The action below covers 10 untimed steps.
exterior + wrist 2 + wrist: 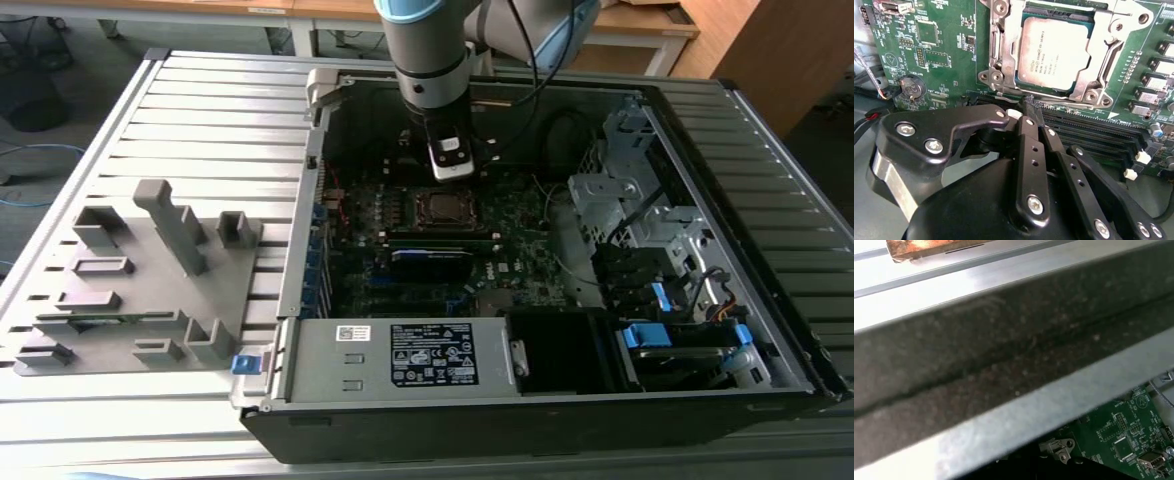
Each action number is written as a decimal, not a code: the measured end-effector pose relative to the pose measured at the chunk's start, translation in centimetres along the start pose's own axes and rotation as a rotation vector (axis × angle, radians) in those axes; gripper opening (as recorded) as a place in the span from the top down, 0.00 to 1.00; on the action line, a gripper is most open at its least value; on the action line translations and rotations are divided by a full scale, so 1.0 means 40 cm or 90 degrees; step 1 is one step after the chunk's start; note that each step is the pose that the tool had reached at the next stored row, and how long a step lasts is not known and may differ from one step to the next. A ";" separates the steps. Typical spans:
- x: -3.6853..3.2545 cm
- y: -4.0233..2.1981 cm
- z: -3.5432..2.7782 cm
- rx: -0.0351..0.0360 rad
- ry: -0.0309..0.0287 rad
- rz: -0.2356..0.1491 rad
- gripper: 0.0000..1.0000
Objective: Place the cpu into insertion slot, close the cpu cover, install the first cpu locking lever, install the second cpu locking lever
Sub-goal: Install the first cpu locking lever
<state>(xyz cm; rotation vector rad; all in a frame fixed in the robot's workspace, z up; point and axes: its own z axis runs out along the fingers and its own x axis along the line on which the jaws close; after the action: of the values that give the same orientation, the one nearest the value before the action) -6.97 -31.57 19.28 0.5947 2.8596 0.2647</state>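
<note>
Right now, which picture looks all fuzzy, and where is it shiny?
The first wrist view is fuzzy: a grey metal case edge sits too close. In the second wrist view the silvery-grey square cpu gleams softly, and the black gripper looks sharp.

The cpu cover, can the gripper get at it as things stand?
Probably yes. In the second wrist view the gripper sits just beside the cpu cover, which lies over the cpu, and nothing stands between them.
</note>
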 end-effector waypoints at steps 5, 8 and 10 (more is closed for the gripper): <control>-0.001 0.000 0.001 0.0000 0.0000 0.000 0.89; -0.002 0.001 -0.002 0.0025 -0.0010 -0.001 0.89; -0.003 0.003 -0.007 0.0047 -0.0018 -0.001 0.89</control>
<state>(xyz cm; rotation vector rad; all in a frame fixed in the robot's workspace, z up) -6.88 -31.56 19.60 0.5927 2.8597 0.2528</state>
